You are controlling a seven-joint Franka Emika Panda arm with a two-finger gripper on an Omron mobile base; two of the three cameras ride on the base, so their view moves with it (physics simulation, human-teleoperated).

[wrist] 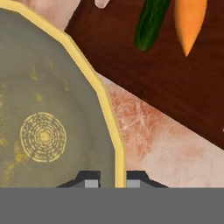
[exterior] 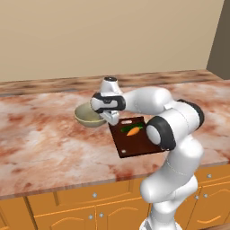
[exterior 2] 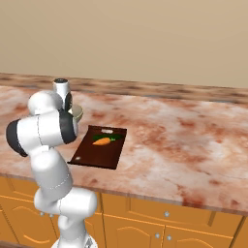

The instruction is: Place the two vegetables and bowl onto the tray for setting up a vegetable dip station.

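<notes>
Beige bowl (wrist: 43,131) sits beside the tray (wrist: 175,78), its rim pinched by the gripper (wrist: 113,179); cucumber (wrist: 148,22) and carrot (wrist: 189,19) lie on the tray.

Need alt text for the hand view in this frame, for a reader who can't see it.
The end effector is shut on the rim of the bowl, one fingertip on each side of the yellow edge. Beyond it, on the marble counter, lies the dark tray holding the cucumber and carrot side by side.

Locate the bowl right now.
The bowl sits on the marble counter just left of the tray in the left base view, its rim pinched by the gripper.
</notes>
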